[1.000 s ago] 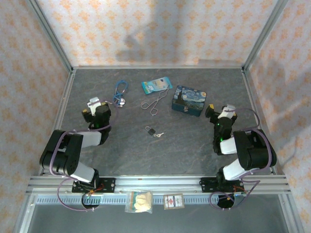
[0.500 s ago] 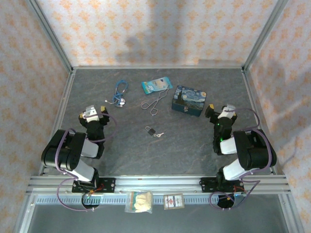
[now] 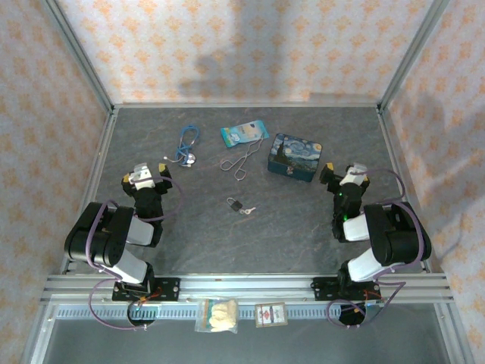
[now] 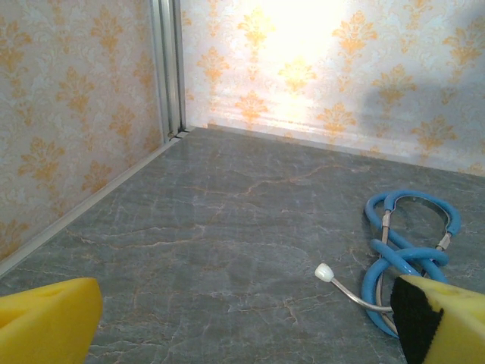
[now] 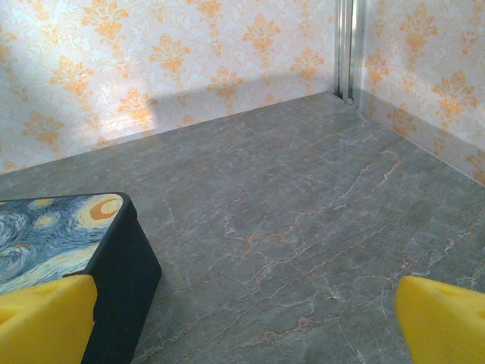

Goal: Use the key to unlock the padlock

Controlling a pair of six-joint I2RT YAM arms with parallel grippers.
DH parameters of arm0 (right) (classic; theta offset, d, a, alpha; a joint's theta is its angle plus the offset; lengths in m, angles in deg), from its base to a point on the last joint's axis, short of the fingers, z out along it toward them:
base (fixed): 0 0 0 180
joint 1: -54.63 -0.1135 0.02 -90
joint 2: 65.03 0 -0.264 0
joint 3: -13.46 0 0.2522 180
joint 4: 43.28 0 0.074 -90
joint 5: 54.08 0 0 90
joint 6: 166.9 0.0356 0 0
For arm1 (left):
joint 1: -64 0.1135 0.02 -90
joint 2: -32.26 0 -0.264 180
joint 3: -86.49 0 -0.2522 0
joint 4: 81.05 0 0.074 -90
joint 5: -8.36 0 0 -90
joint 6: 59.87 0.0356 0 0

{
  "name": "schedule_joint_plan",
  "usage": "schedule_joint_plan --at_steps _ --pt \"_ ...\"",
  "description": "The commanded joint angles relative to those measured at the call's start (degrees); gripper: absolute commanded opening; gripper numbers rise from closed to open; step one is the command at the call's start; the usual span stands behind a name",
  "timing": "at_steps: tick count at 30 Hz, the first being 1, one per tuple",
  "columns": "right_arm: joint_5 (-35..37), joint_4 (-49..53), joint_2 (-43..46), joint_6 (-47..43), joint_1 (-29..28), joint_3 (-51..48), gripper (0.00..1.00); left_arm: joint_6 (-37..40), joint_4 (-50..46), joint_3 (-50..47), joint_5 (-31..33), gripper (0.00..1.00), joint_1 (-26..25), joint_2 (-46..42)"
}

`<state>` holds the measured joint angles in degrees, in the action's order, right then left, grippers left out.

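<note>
Tabletop of grey marbled stone (image 3: 197,243) with two black arms sitting folded at its sides.
The left gripper (image 3: 144,176) and the right gripper (image 3: 347,173) are each spreading yellow fingers (image 4: 45,315) wide, gripping nothing. A dark tin painted with a swirling night sky (image 3: 294,158) is standing just left of the right gripper. A blue tubed stethoscope (image 4: 405,258) is lying ahead and right of the left one. The small dark-bodied metal padlock (image 3: 234,202) is lying between the grippers, apart from both. The tiny pale silvery key (image 3: 249,210) is lying just beside it, toward the right gripper.
</note>
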<state>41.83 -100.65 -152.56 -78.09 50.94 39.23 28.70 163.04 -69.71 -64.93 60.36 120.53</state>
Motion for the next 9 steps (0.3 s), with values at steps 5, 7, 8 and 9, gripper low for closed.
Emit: schedule_joint_plan --at_steps 5,7,8,9 --pt "-0.3 -0.2 0.4 -0.5 0.3 0.9 1.0 0.0 1.8 0.7 -0.1 0.99 0.3 0.2" --pt "-0.3 -0.2 0.4 -0.5 0.3 1.0 1.0 -0.1 1.8 0.7 -0.1 0.99 0.3 0.2" --pt "-0.3 -0.4 0.4 -0.5 0.3 0.8 1.0 -0.1 1.8 0.8 -0.1 0.99 0.3 0.2" --pt "-0.3 -0.5 0.5 -0.5 0.3 0.8 1.0 -0.1 1.8 0.8 -0.1 0.99 0.3 0.2"
